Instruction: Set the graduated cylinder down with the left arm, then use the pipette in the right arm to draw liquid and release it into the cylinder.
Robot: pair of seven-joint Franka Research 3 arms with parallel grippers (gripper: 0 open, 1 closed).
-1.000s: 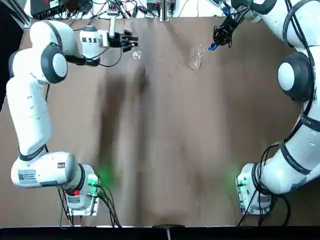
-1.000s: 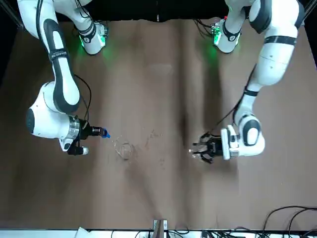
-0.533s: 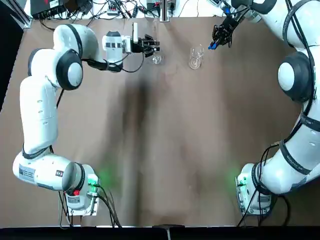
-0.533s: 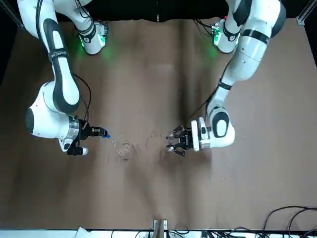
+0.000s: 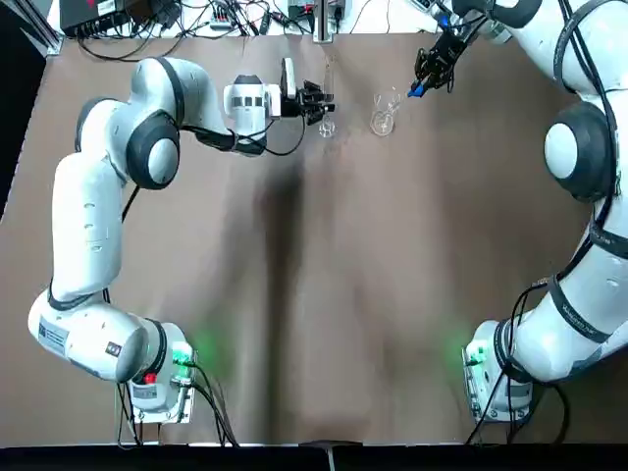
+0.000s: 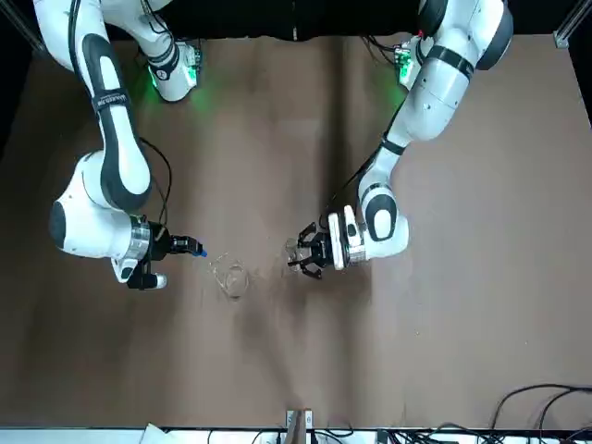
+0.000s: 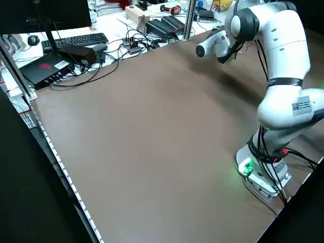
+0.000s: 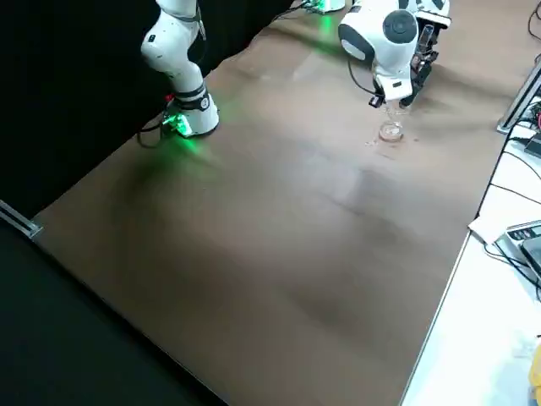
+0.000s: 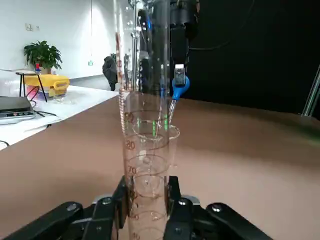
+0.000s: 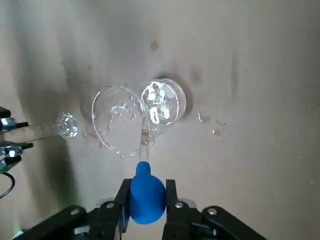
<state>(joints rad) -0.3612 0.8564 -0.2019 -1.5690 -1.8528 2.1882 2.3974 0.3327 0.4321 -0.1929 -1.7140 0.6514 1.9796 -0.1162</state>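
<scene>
One graduated cylinder (image 9: 145, 150) is held upright around the middle of its height between the pads of the left gripper (image 9: 145, 210), whose jaws are pinched against the glass. In the top view the cylinder (image 5: 327, 98) is seen just beside the beaker (image 5: 383, 120), on the side toward the left arm, with a small gap between the two. Whether its foot is touching the table (image 5: 353, 275) cannot be told. Above the beaker (image 10: 122, 125) the pipette (image 10: 145, 165) is held by the right gripper (image 10: 146, 200), the jaws being pressed against the blue bulb and the thin tube pointing down inside the beaker's rim. In the front view the left gripper (image 6: 310, 252) is seen near the beaker (image 6: 231, 277), and the right gripper (image 6: 176, 246) is placed on the beaker's other side. A few small wet spots are seen on the table close to the beaker.
</scene>
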